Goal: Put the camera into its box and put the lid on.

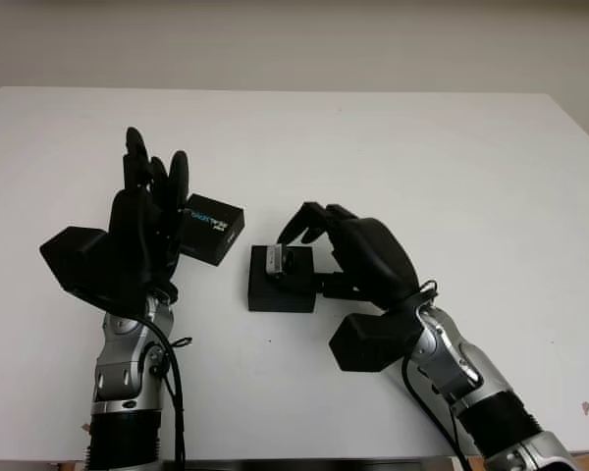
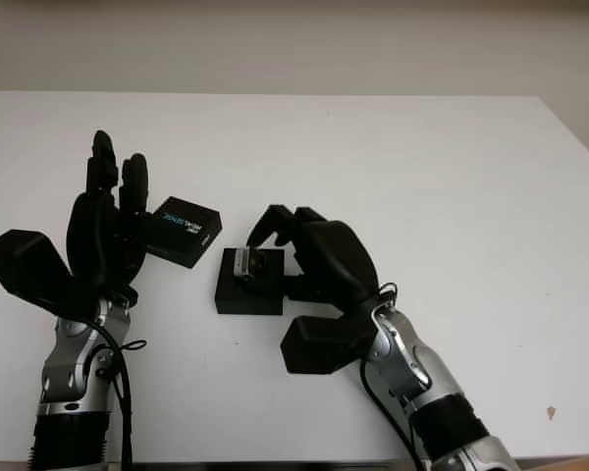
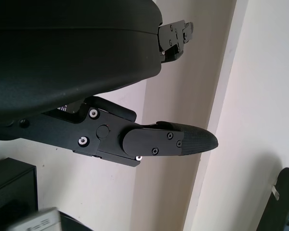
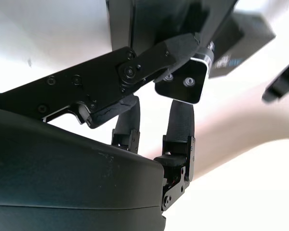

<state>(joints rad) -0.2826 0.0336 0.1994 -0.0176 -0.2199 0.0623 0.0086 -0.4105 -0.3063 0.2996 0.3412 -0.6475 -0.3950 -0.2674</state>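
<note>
Left eye view: I see a white table (image 1: 452,177) with my two black robot hands reaching in from the near edge. Near the middle of the table sits a small black box (image 1: 281,283), open on top. The camera (image 1: 280,260), a small silver and black block, is at the far part of the box, and my right hand (image 1: 358,257) is curled over it, fingertips pinching the camera from the right side. I cannot tell whether the camera is fully seated in the box or held just above it.

Just left of the box, lying on the table and turned at a slight angle, is the black lid (image 1: 212,229) with pale blue lettering on its top. The lid and the box are near each other but not touching.

My left hand (image 1: 147,211) is raised upright immediately left of the lid, fingers extended and pointing away from me, holding nothing. Its fingers overlap the lid's left edge in this view; I cannot tell whether they touch it.

In the right wrist view, the fingers (image 4: 182,126) close around the silver-faced camera (image 4: 188,83).
</note>
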